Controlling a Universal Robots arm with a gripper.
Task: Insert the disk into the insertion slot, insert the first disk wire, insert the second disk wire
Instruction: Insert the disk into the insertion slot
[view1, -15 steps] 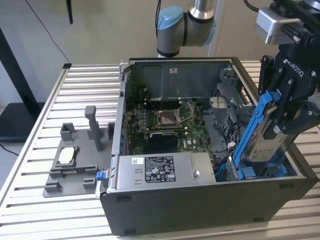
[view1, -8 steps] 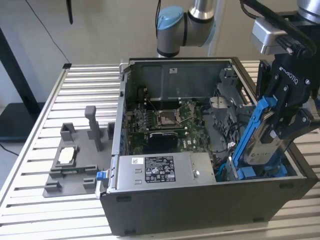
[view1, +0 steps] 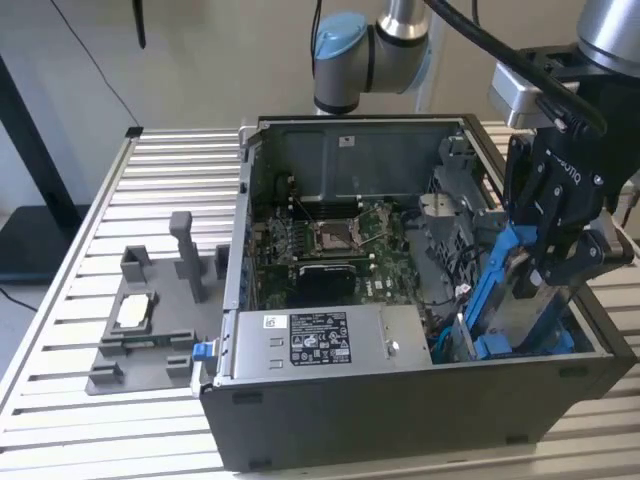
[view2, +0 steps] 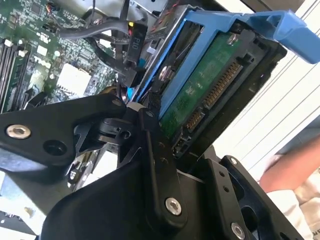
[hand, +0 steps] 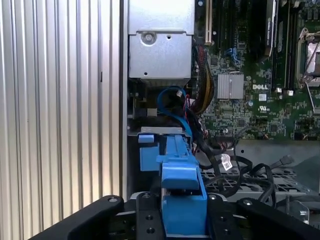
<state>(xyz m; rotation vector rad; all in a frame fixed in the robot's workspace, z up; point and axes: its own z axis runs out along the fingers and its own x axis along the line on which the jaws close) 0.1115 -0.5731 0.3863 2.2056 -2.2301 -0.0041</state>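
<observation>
Disk: The disk is gripped and held tilted. Its lower end is down inside the case and its upper end is up at the fingers. In the second wrist view its green circuit-board side and connector edge are bare.
Carrier frame: The blue carrier frame is clipped round the disk and runs out from between the fingers.
Fingers: The fingers are closed on the disk, one on each side of the carrier frame.
Insertion slot: The insertion slot lies just below the fingers, in the near corner of the case. The disk's lower end looks to be in its mouth. It is leaning rather than flush, so I judge it not yet seated.
Cables: Loose cables lie just beyond the fingertips on the motherboard side, close to the slot.
Doing it well: The frame's edges should line up with the slot's blue guides. The tilt should come out as the disk goes down. The push should run straight along the guides, not sideways.
Risk: A cable could get pinched under the disk, or the frame could jam askew.
Further out: The power supply sits beside the slot. A small silver chip rests in a grey holder on the table, well apart from the fingers. A person's arm is near the case's outer side.
</observation>
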